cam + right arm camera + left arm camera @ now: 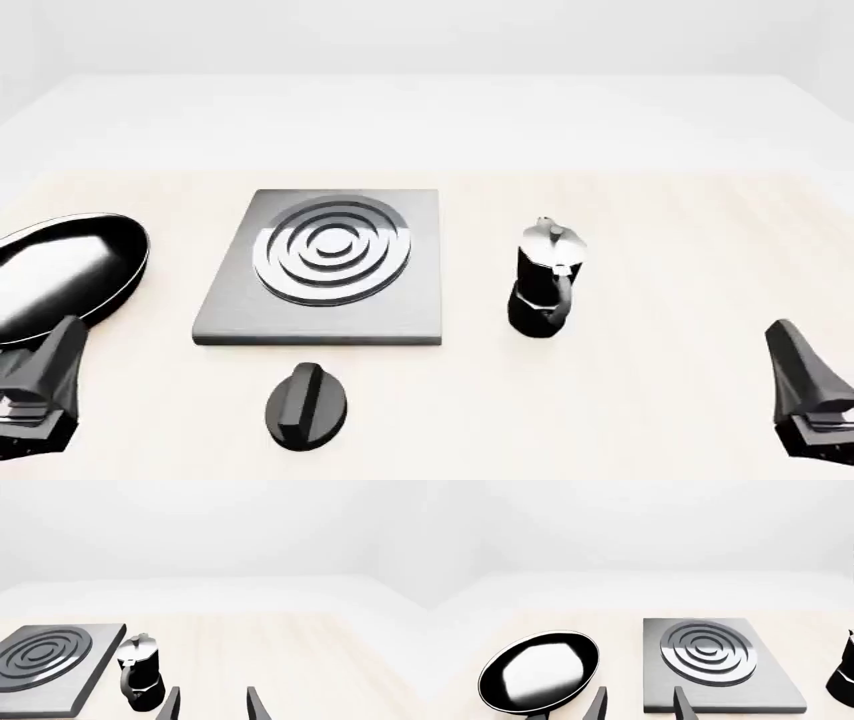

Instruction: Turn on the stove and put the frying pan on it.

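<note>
The knob (308,403) lies on the table in front of the stove (324,267), its ridge pointing roughly away from the arms and a little tilted. It sits nearer the left gripper (38,385) than the right gripper (809,390). Both grippers are spread and hold nothing. The frying pan (60,274) rests left of the stove, just beyond the left gripper (its handle is mostly hidden)

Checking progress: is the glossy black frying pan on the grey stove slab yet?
No. The glossy black frying pan lies on the table left of the grey stove slab, apart.
</note>
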Controlling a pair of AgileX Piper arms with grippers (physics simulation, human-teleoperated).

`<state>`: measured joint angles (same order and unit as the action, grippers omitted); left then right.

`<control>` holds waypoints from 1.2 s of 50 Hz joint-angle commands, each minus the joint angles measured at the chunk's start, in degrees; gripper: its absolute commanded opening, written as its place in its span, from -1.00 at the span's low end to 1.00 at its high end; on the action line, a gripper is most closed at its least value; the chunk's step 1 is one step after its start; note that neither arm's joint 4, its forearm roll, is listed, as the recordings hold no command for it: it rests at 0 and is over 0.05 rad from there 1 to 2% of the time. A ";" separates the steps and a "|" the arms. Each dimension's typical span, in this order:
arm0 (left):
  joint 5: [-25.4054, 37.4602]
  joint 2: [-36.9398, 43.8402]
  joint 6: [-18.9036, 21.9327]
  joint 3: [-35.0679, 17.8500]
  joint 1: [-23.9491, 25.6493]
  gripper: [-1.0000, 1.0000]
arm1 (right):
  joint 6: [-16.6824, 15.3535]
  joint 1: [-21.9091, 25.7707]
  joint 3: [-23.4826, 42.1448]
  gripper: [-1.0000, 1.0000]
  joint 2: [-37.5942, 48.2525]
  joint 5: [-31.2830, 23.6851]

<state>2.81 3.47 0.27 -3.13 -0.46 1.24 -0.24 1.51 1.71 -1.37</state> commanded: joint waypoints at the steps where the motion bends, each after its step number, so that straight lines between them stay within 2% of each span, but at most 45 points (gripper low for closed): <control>1: -4.42 -2.08 1.70 2.95 0.67 1.00 | -1.09 0.83 -1.48 1.00 -0.06 2.36; 14: -5.15 -1.42 1.61 2.83 0.99 1.00 | -1.62 2.00 -1.50 1.00 2.24 4.21; 21: -2.49 -0.61 0.75 -0.09 1.97 1.00 | -1.85 1.99 -1.38 1.00 1.44 3.97; 30: 1.48 4.41 2.32 -4.33 8.09 1.00 | -2.09 2.25 -0.49 1.00 -0.59 1.34; 32: 2.54 7.50 3.92 -6.21 9.97 1.00 | -2.47 2.35 -0.03 1.00 -0.59 0.93; 34: 4.38 8.87 2.22 -8.30 11.16 1.00 | -2.45 2.37 0.14 1.00 -0.79 0.64; 36: 5.71 9.45 4.50 -9.59 11.48 1.00 | -2.66 2.58 0.58 1.00 -1.29 -0.21; 39: 7.94 11.34 2.46 -11.47 13.00 1.00 | -3.08 2.91 1.43 1.00 -1.48 -0.95; 41: 8.65 12.15 2.69 -11.89 13.87 1.00 | -3.06 2.93 1.49 1.00 -1.43 -0.94; 43: 11.07 13.48 0.18 -13.16 16.53 1.00 | -3.09 3.23 1.84 1.00 -1.42 -1.10; 52: 16.76 17.13 0.49 -15.85 22.04 1.00 | -3.14 3.81 2.14 1.00 -1.38 -1.26; 60: 18.34 20.62 0.76 -17.12 23.69 1.00 | -2.82 3.72 2.00 1.00 -1.45 -1.21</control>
<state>17.54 19.93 1.06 -17.77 19.62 -1.67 3.27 3.29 0.43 -2.30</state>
